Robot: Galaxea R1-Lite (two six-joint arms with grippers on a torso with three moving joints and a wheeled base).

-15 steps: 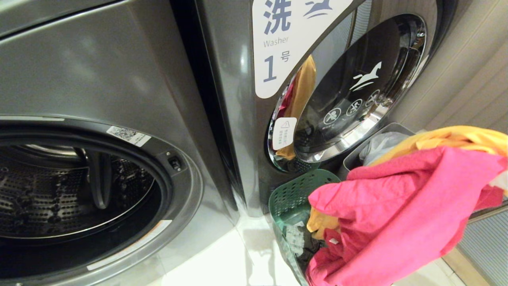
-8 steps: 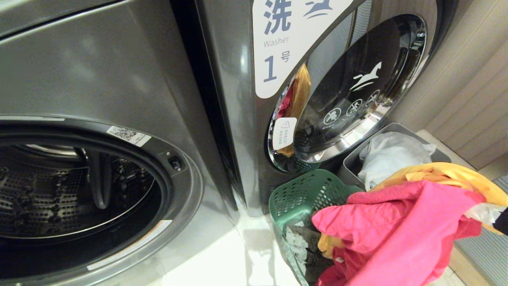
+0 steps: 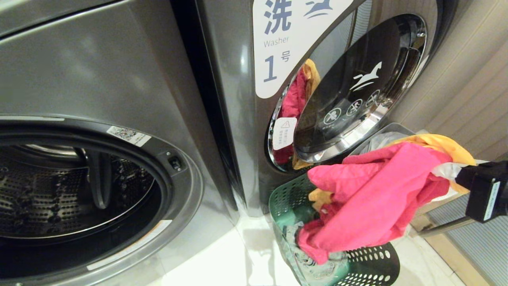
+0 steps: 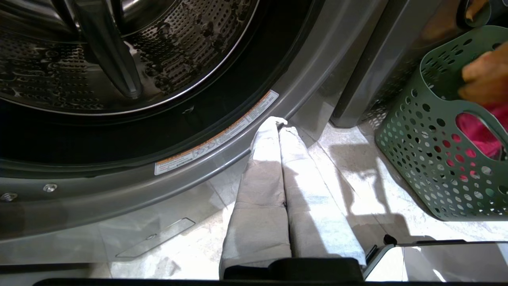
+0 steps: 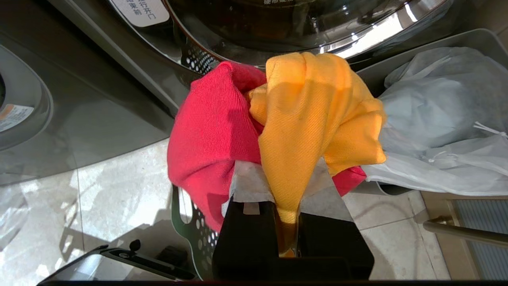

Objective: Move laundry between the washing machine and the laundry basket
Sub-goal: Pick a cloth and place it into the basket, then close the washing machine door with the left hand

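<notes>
Jaws of my right gripper (image 5: 286, 222) clamp the laundry (image 3: 369, 198); its hanging tail could snag the laundry basket (image 3: 289, 194) rim.

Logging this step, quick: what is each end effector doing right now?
Left end effector: closed, empty, low by the open washing machine.
Right end effector: closed on the laundry, yellow and red-pink cloths, above the laundry basket.

From my feed the open washing machine (image 3: 99, 178) sits left, a second washer (image 3: 341, 87) right of it — laundry basket (image 3: 293, 198) on the floor before that one, laundry (image 3: 377, 194) hanging over it, bin (image 3: 397, 129) behind.
</notes>
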